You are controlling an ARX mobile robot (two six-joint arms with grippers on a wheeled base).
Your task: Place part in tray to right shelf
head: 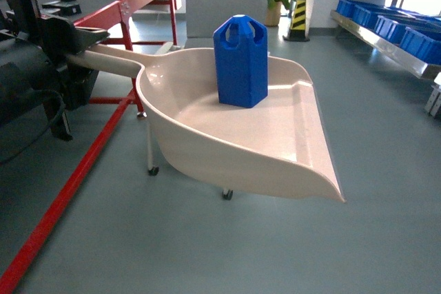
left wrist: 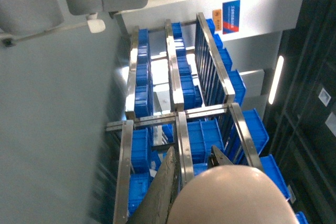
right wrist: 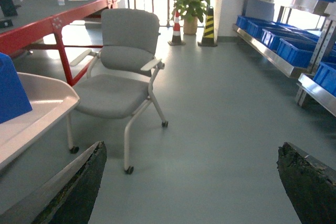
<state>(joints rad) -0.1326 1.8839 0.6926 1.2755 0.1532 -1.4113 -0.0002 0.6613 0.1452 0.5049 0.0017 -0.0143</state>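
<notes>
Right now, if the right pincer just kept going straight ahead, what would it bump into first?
Probably nothing soon: the right pincer is open and aims at bare floor. The grey chair sits left of its line, the blue crates right. Depth is hard to judge.

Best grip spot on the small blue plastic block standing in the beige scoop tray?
Take the small blue plastic block by its looped top handle, coming straight down from above. It stands upright in the beige scoop tray, whose raised walls hem in its base, while the handle sits clear. The right gripper is open and free.
</notes>
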